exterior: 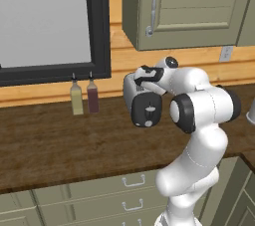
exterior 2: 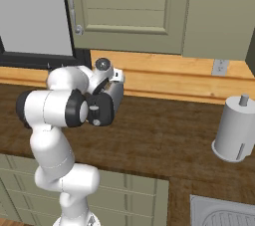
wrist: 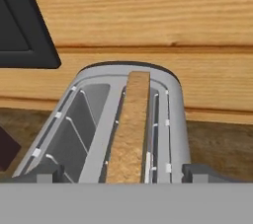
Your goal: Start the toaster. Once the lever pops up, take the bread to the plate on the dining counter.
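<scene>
Dark wood-grain worktop (exterior: 55,140) under a plank wall, black-framed window above on the left, olive cabinets overhead. Toaster (exterior: 144,103) standing toward the back edge of the worktop, black end panel turned to the front edge, light lever tab (exterior: 148,112) roughly mid-slot on that panel — too small to call as up or down with any confidence. Claw (wrist: 122,176) poised right over the toaster's top, seen from the hand view with one dark fingertip low at each side, well apart, straddling the whole width of the toaster; spread close to full, gripping nothing, touching nothing as far as can be made out. Bread (wrist: 131,129) sitting in the right-hand slot, tan top edge showing along the slot and lined up between the fingertips; left-hand slot bare. Two slim bottles (exterior: 83,97) off to the left by the back wall, clear of the action. Paper-towel roll (exterior 2: 235,130) far right on the worktop, sink corner beyond. Judging by the pose: approach for the pick looking set, with the toasting step probably over or nearly so, though not provable from here. Left to do, on this reading: close on the slice, lift it straight out of the slot, carry it away to the plate on the dining counter.
</scene>
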Available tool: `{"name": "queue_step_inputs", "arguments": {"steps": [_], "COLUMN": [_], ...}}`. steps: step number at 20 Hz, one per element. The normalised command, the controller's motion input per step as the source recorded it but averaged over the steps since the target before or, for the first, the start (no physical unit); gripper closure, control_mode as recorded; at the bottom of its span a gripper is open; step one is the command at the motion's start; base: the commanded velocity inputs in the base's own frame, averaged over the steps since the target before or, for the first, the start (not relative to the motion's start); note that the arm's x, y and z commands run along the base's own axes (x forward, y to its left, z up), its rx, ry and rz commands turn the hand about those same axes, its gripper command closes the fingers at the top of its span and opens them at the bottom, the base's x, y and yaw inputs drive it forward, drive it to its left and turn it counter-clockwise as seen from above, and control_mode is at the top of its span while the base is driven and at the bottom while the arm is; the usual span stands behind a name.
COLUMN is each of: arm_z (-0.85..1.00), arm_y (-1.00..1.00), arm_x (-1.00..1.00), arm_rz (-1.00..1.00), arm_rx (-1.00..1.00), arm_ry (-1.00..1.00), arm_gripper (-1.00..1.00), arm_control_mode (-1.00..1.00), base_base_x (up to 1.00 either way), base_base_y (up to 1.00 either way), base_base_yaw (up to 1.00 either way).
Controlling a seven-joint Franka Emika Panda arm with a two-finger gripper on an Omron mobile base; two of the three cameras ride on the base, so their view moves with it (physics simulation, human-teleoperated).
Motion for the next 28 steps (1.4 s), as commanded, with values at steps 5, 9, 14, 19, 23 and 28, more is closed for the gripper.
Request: {"name": "queue_step_inputs", "arguments": {"steps": [5, 9, 14, 19, 23, 28], "arm_z": [-0.11, -0.09, -0.06, -0.01, 0.0, 0.06], "arm_y": [-0.1, 0.0, 0.0, 0.0, 0.0, 0.0], "arm_x": [0.01, 0.0, 0.0, 0.0, 0.0, -0.04], "arm_rz": [0.01, 0.0, 0.0, 0.0, 0.0, 0.0], "arm_rx": [-0.05, -0.04, -0.02, 0.0, 0.0, 0.0], "arm_ry": [0.0, 0.0, 0.0, 0.0, -0.05, -0.1], "arm_gripper": [-1.0, -1.0, 1.0, 1.0, 1.0, 1.0], "arm_control_mode": [-1.0, -1.0, -1.0, -1.0, -1.0, -1.0], "base_base_x": [0.0, 0.0, 0.0, 0.0, 0.0, 0.0], "base_base_y": [0.0, 0.0, 0.0, 0.0, 0.0, 0.0], "base_base_yaw": [0.0, 0.0, 0.0, 0.0, 0.0, 0.0]}}
